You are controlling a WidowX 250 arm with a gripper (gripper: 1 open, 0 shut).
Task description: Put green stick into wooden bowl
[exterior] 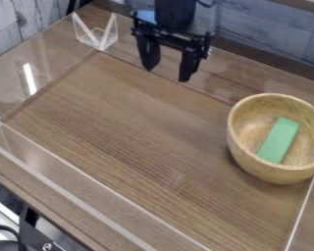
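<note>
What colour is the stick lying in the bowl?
Bright green: the green stick lies inside the tan wooden bowl, seen in the camera view.

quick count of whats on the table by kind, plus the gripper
green stick: 1, lying inside the bowl
wooden bowl: 1, at the right side of the table
gripper: 1, open and empty, hanging over the far side of the table
clear folded stand: 1, at the far left corner
total: 4
</note>
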